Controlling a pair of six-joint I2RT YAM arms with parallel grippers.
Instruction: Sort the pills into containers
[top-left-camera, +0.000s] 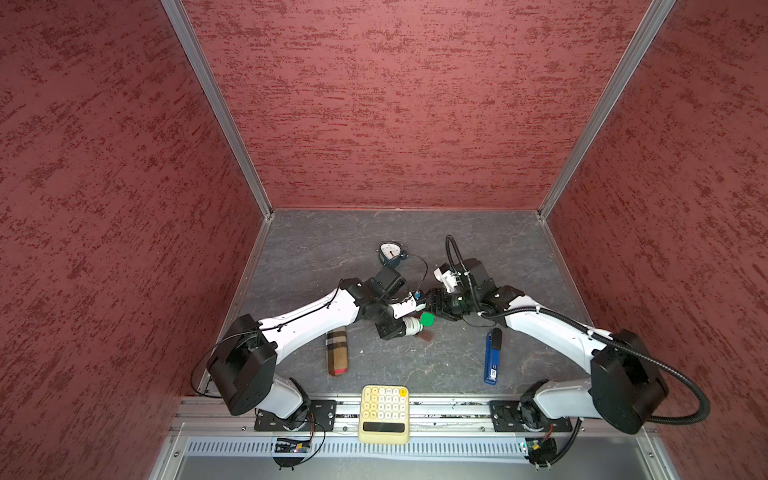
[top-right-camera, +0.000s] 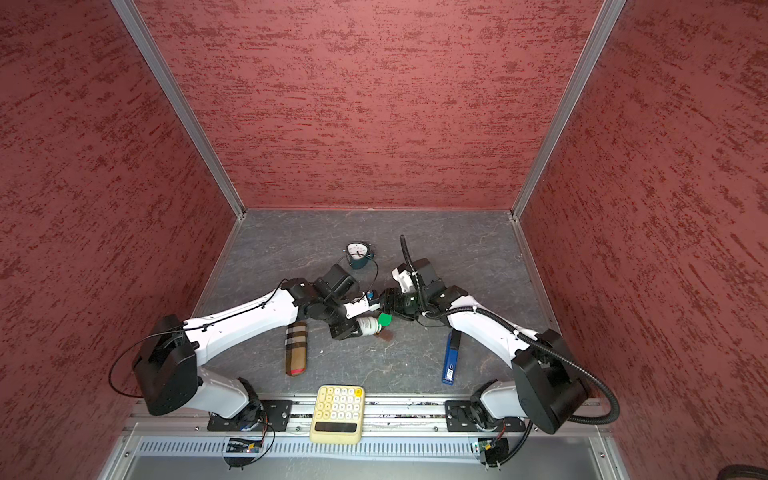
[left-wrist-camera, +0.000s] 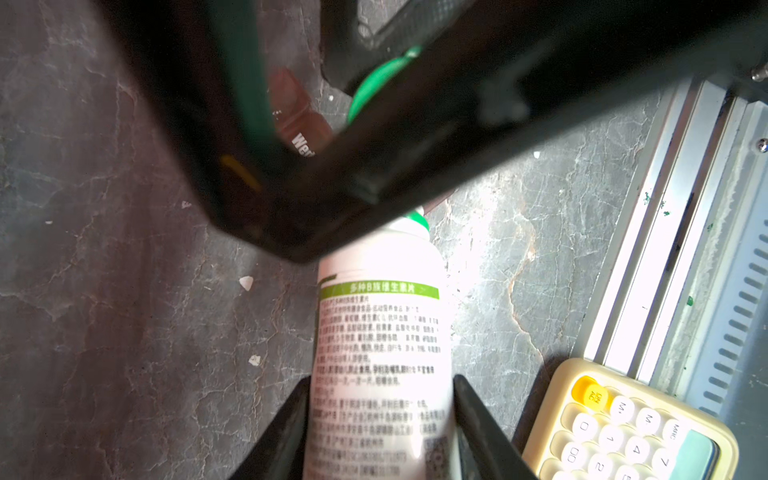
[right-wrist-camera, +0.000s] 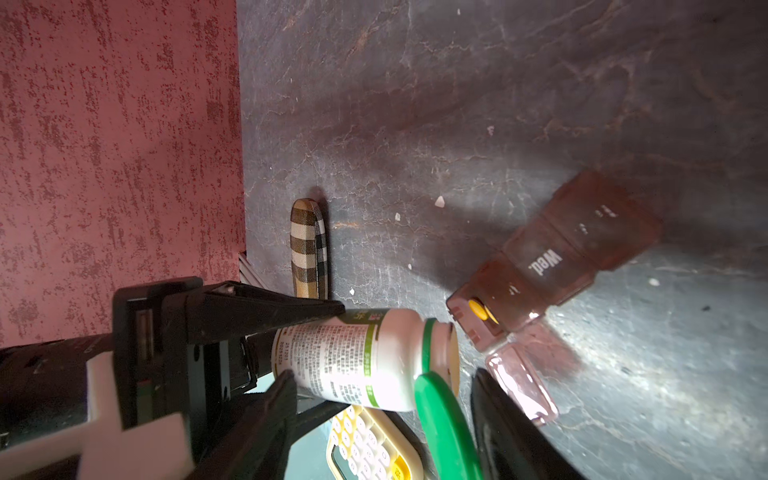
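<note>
Brown pill-box strip (right-wrist-camera: 557, 253) lying flat, end cell open, yellow tablet (right-wrist-camera: 478, 309) inside; white pellets (right-wrist-camera: 439, 202) scattered nearby

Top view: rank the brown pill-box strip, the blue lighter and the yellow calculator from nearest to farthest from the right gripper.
From the right gripper:
1. Brown translucent plastic pill-box strip, just in front of it, at centre.
2. Blue plastic lighter with black top, off to the right.
3. Pale yellow plastic calculator, at the front edge, centre.
</note>
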